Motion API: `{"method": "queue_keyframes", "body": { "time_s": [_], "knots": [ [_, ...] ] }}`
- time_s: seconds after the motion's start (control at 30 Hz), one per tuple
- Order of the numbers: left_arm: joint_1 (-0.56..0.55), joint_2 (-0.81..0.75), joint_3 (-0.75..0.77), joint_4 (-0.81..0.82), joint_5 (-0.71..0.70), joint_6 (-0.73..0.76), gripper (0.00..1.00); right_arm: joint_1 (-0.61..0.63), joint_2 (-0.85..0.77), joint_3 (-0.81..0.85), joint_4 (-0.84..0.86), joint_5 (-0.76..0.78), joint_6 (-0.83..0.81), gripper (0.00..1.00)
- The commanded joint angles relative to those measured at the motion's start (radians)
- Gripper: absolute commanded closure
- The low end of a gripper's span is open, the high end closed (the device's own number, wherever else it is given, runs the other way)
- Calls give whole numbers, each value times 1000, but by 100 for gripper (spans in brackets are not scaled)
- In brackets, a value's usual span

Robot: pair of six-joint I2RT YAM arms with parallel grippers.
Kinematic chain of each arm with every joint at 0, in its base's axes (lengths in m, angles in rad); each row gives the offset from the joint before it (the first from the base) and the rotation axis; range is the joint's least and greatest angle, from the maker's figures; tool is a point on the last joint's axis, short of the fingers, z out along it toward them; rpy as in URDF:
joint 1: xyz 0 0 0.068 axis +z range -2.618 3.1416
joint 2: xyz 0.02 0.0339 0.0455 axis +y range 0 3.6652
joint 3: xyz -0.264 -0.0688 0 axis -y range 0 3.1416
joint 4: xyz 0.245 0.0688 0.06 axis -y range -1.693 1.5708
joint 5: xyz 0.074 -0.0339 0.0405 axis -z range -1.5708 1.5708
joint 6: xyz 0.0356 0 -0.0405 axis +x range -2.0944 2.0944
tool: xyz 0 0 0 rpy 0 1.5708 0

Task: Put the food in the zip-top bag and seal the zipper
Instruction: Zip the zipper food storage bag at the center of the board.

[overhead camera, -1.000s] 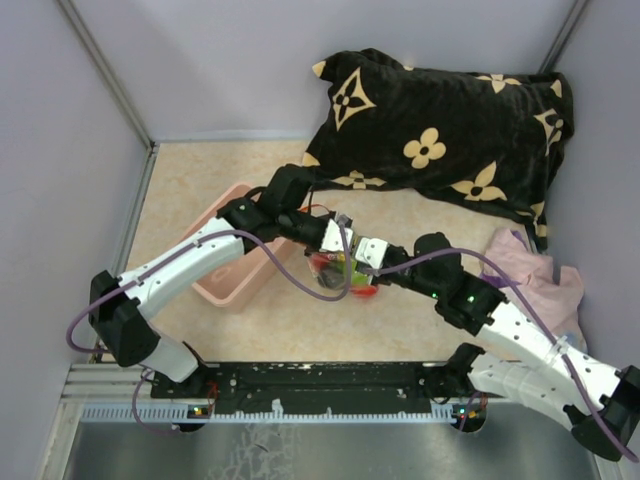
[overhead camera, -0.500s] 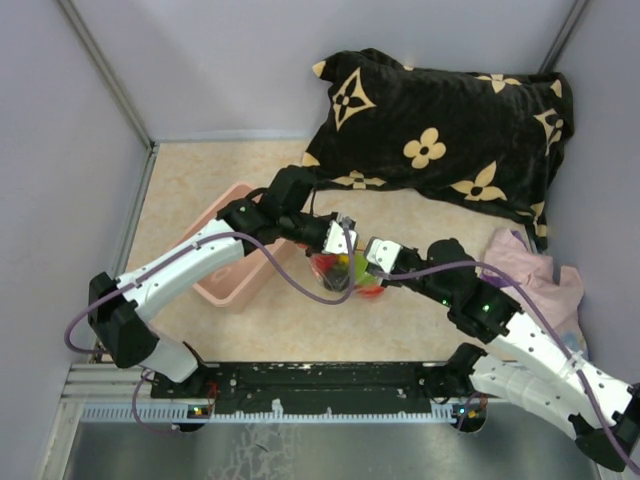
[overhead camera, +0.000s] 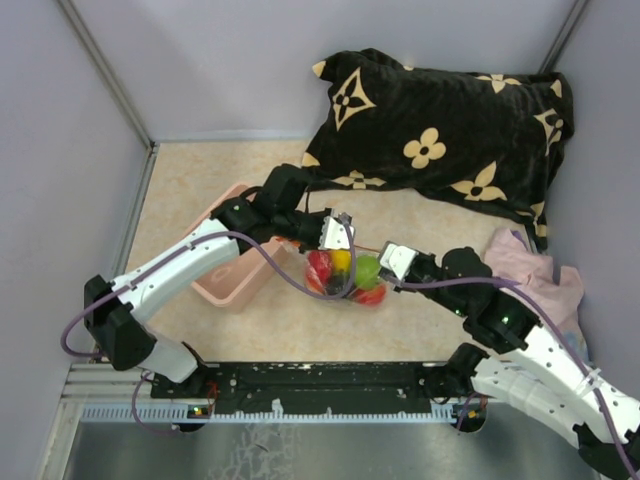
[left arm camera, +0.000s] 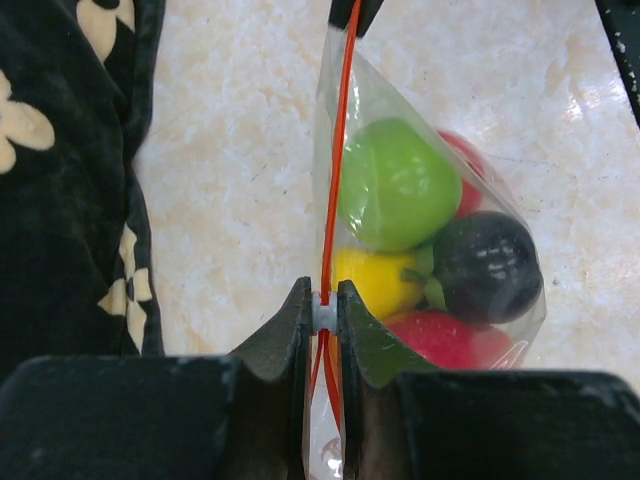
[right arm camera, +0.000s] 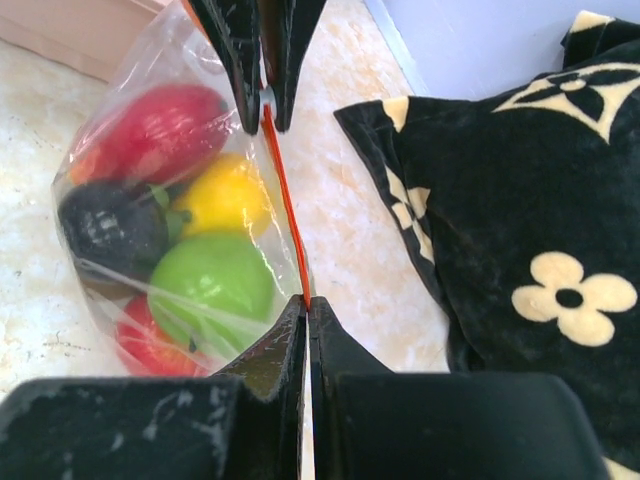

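Observation:
The clear zip-top bag (overhead camera: 345, 275) hangs between my two grippers above the table. Inside it lie the food pieces: a light green one (left arm camera: 397, 185), a yellow one (left arm camera: 375, 280), a dark one (left arm camera: 487, 267) and red ones (right arm camera: 160, 125). The red-orange zipper (left arm camera: 338, 170) runs taut from one gripper to the other. My left gripper (left arm camera: 322, 312) is shut on the zipper's small white slider at one end. My right gripper (right arm camera: 305, 305) is shut on the zipper at the other end. Both also show in the top view, left gripper (overhead camera: 335, 232) and right gripper (overhead camera: 392, 262).
A pink plastic bin (overhead camera: 228, 262) stands left of the bag, under the left arm. A black cushion with tan flowers (overhead camera: 450, 135) lies at the back right. A pink cloth (overhead camera: 535, 275) lies at the right edge. Grey walls close in the sides.
My right gripper has slid to the right along the zipper, away from the left gripper. The bag now hangs stretched wider between them, its food more in view.

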Motion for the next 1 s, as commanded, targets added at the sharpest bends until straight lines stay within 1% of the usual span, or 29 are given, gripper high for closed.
{"method": "queue_keyframes", "body": {
  "time_s": [0.0,0.17,0.27,0.33,0.37,0.47,0.57,0.7,0.87,0.97],
  "knots": [
    [32,-46,12,-54,-91,-1,99,-13,-37,68,-46,70,2,100],
    [33,-62,6,-55,-95,-14,100,-14,-41,77,-64,45,10,100],
    [33,-74,-1,-48,-72,-28,100,-14,-3,116,-67,-30,26,100],
    [32,-82,-12,-32,-33,-36,100,-13,39,157,-61,-111,54,84],
    [32,-86,-20,-21,-15,-40,100,-13,67,175,-57,-143,62,73],
    [32,-87,-37,6,26,-48,100,-13,124,202,-37,-184,49,61],
    [31,-78,-38,15,39,-53,100,-13,200,224,-14,-215,11,53],
    [31,-75,-37,24,47,-52,100,-14,301,281,-22,-250,-2,50],
    [31,-77,-41,37,67,-50,100,-15,326,244,77,-217,-36,49],
    [32,-73,-40,38,75,-50,100,-18,365,263,56,-233,-45,51]
  ]
}}
